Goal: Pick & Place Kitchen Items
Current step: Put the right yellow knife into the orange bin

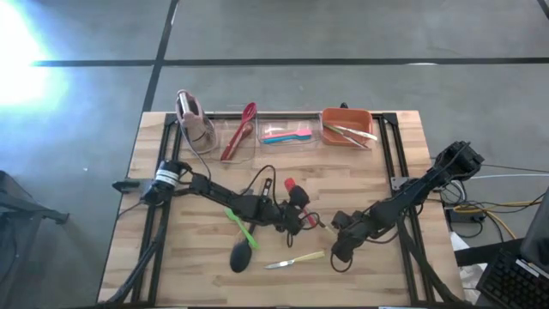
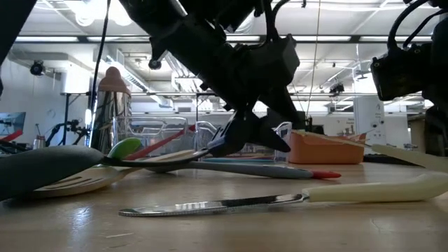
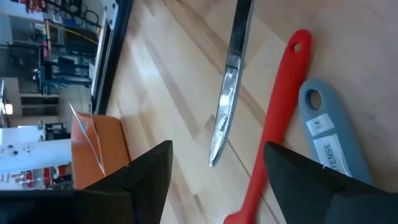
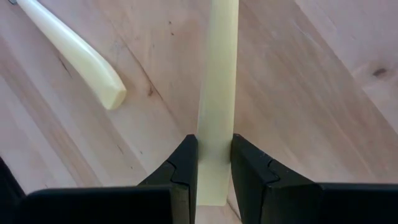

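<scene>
The right tool (image 4: 214, 177) is clamped on the pale handle of a knife (image 4: 217, 93), the fingers (image 4: 179, 177) pressing either side of the handle just above the worktop (image 4: 311, 93); in the high view this tool (image 1: 340, 246) sits lower right of centre. A second pale-handled knife (image 1: 296, 259) lies flat nearby at lower centre. The left tool (image 1: 298, 215), at the frame's centre, stands with its fingers (image 3: 146, 177) apart above a red utensil (image 3: 273, 118), a blue-grey utensil handle (image 3: 329, 140) and a metal blade (image 3: 227, 93), gripping none of them. A green utensil (image 1: 241, 227) and a black ladle (image 1: 241, 256) lie lower left of centre. Along the upper edge stand a pink-topped rack (image 1: 194, 120), a clear bin (image 1: 286, 135) with pink and blue utensils, a red spatula (image 1: 238, 133), and an orange bin (image 1: 346, 127).
</scene>
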